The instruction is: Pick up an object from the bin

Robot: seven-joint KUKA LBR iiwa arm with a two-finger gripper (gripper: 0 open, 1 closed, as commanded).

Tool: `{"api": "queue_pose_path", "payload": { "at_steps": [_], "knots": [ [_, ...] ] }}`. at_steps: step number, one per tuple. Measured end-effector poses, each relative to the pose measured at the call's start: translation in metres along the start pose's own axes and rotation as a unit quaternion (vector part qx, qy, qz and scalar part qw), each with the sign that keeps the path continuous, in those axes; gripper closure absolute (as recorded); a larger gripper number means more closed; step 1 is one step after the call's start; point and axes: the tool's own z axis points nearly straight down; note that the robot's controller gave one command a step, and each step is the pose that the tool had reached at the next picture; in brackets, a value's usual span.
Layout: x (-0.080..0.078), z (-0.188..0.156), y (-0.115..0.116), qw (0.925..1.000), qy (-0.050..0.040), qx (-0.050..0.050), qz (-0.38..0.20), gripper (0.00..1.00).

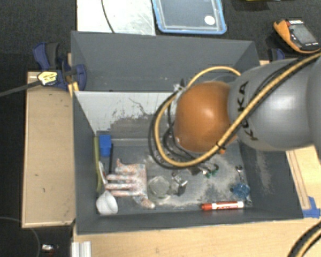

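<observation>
The gripper (177,182) hangs low in the grey bin (150,63) under its orange cover (203,116); whether it is wide or closed cannot be told. A clear round piece (159,186) lies just beside it, a pink striped bundle (125,178) farther left (a red marker (222,206) rests well apart). Judging by this, nothing is lifted yet.

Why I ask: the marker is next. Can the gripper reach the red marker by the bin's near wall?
Probably yes: the red marker lies alone, nothing on it, the gripper nearby; the bin wall close beside it could hamper.
</observation>
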Motion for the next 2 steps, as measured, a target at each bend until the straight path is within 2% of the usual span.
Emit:
{"api": "queue_pose_path", "payload": {
  "at_steps": [1, 2],
  "knots": [
    [-0.032, 0.048, 0.042, 0.992, -0.0029, 0.0, 0.126, 0.0],
    [-0.058, 0.061, 0.11, 0.9993, -0.0005, 0.004, -0.037, 1.0]
  ]
}}
